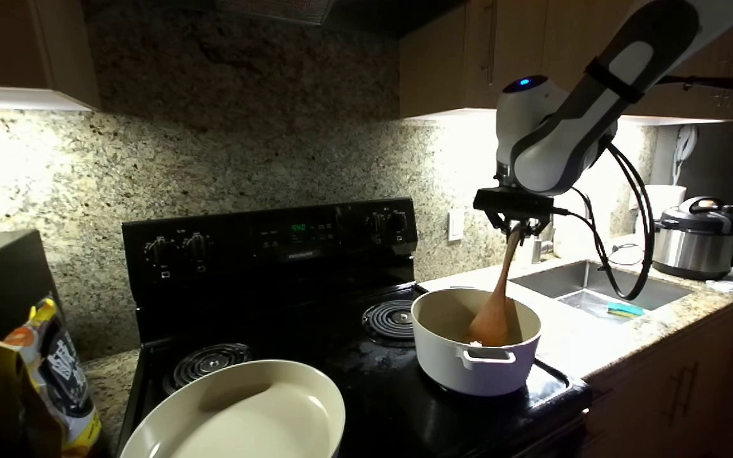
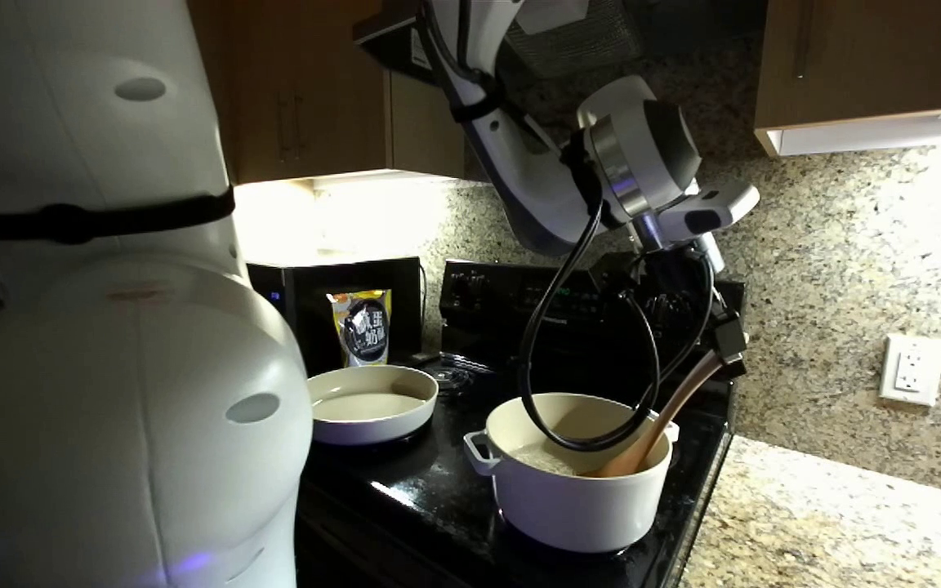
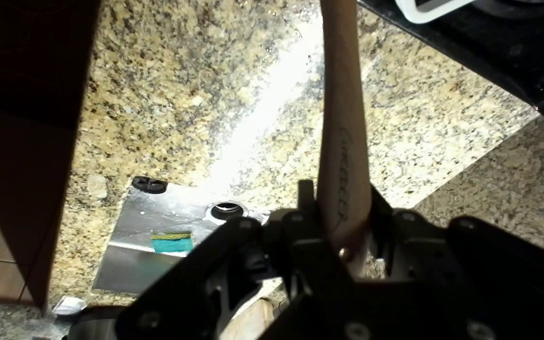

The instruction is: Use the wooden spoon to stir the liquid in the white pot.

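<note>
The wooden spoon (image 1: 492, 317) stands tilted in the white pot (image 1: 468, 374) on the stove, bowl end down inside it. In an exterior view the spoon (image 2: 675, 406) crosses the rim of the pot (image 2: 577, 513) on the sink side; I cannot tell whether it touches the rim. A patch of pale tan liquid (image 2: 542, 459) shows inside. My gripper (image 1: 519, 230) is above the pot, shut on the top of the handle; it also shows in an exterior view (image 2: 726, 349). In the wrist view the spoon handle (image 3: 344, 118) runs up from between the fingers (image 3: 342, 208). A pot handle (image 3: 420, 12) shows at the top.
A cream oval dish (image 1: 265, 423) sits on the stove beside the pot. A snack bag (image 1: 64, 375) stands at the far side. A sink (image 1: 586, 280) with a sponge (image 1: 625, 310) and a steel cooker (image 1: 691, 249) are beyond the pot. The arm's cable (image 2: 529, 359) loops over the pot.
</note>
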You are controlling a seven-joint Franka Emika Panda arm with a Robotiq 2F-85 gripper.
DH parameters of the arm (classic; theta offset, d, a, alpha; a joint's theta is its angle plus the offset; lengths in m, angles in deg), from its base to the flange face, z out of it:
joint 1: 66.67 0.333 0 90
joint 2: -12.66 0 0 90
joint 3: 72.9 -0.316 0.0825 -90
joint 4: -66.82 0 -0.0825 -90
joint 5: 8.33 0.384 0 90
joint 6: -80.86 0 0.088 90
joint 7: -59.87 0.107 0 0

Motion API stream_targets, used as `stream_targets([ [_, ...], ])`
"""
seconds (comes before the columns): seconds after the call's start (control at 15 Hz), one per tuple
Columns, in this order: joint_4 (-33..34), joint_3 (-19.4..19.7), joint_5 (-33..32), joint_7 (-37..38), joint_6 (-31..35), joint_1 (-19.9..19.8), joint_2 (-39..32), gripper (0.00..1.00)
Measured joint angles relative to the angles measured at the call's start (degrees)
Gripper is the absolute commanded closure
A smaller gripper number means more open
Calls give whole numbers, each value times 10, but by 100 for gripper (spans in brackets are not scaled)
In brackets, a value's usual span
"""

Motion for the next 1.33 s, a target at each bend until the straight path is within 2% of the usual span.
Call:
stream_targets([
  [0.2,-5,-1,-12,0,0,9,-13,93],
  [0.67,-5,-7,-16,0,0,58,-34,93],
  [1.07,47,-5,-11,0,0,77,-66,93],
  [1.33,75,15,-11,0,0,77,-92,93],
])
